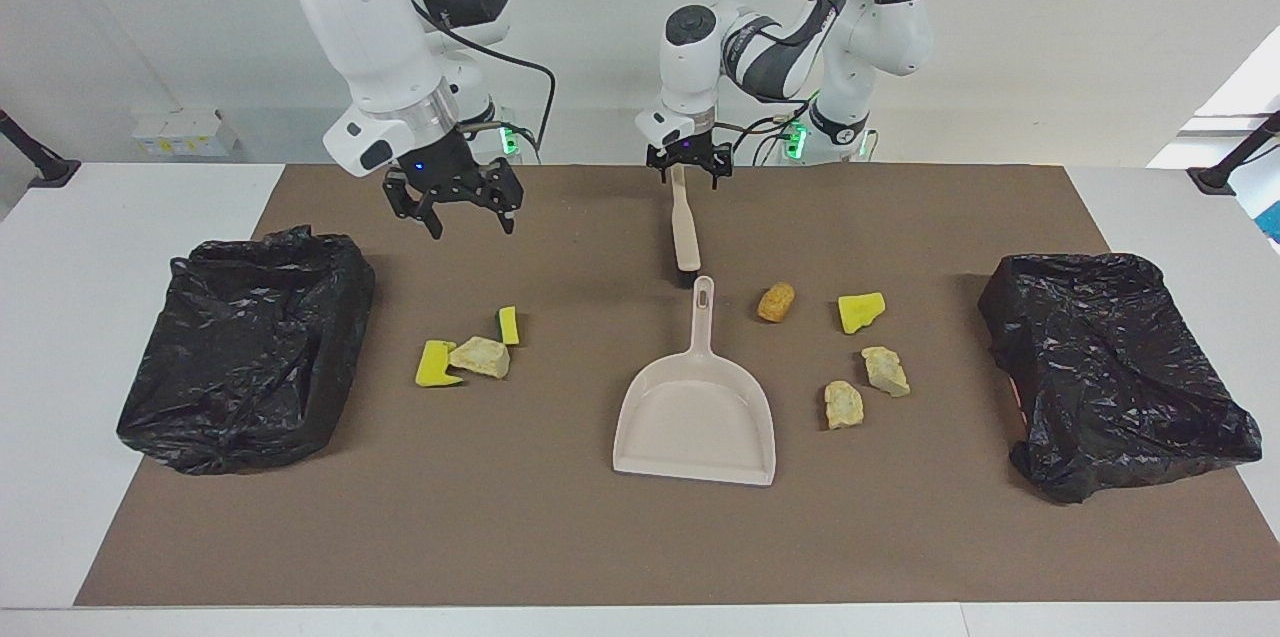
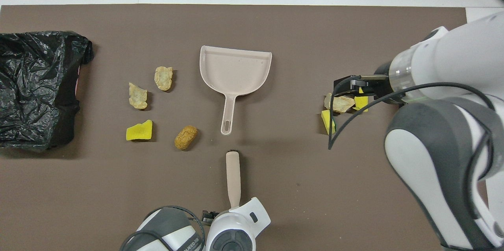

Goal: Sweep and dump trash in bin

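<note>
Trash lay unswept while your open, empty left claw straddled the brush handle and the right claw hung open: an off-centre pinch could have twisted it.

Mat over the bench: matt brown, smooth, paper-like. Bench surface: white, smooth, slight sheen. Bags lining both bins: thin black plastic, crinkled and glossy. Dustpan: beige moulded plastic, smooth, satin finish. Brush: pale handle, smooth, wood-like; dark bristles at its end. Sponges: yellow foam, porous and matt, one with a green scouring back. Chunks: pale beige, rough, crumbly, matt. Roll: golden-brown, coarse crust. Arm shells: glossy white plastic with grey joints; tools: black, matt.
</note>
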Available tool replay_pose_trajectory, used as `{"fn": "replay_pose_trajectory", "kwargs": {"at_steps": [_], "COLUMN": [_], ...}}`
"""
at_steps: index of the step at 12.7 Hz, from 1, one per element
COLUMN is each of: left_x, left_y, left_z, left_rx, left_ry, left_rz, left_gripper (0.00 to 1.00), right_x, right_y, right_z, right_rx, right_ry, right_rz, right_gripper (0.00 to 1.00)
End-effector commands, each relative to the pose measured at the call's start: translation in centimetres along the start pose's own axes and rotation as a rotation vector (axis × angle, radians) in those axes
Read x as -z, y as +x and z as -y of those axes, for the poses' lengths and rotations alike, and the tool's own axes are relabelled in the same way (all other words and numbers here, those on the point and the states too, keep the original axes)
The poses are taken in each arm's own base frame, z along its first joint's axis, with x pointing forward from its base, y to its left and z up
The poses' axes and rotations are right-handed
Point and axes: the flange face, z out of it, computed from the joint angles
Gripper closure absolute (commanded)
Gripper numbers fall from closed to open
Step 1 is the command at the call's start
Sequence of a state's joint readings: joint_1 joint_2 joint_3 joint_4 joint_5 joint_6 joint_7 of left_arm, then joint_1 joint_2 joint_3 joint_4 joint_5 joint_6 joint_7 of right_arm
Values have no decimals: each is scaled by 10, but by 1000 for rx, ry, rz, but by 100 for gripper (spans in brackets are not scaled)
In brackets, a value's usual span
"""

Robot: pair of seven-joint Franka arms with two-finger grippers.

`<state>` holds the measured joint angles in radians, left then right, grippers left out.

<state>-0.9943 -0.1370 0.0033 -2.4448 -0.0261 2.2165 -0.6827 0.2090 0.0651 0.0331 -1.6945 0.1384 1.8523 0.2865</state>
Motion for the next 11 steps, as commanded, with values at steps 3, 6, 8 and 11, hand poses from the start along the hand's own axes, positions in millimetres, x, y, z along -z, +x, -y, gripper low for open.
{"fn": "replay_pose_trajectory", "kwargs": {"at_steps": [3, 6, 8, 11], "left_x": [-5, -6, -5, -4], "left_y": [-13, -14, -14, -13], "left_z": [-1, -1, -1, 0], "left_rx": [1, -13, -17, -46], "left_ry": [-20, -16, -13, -2], "left_rz": [0, 5, 10, 24], "left_gripper": [5, 57, 83, 98], "right_x": [-52, -81, -91, -90], "right_y": [8, 13, 8, 13], "right_z": [64, 86, 105, 102], "right_rx": [-99, -109, -85, -88], "right_ry": [30, 24, 34, 41], "right_rz": [2, -16, -26, -46], "right_gripper": [0, 0, 0, 0]}}
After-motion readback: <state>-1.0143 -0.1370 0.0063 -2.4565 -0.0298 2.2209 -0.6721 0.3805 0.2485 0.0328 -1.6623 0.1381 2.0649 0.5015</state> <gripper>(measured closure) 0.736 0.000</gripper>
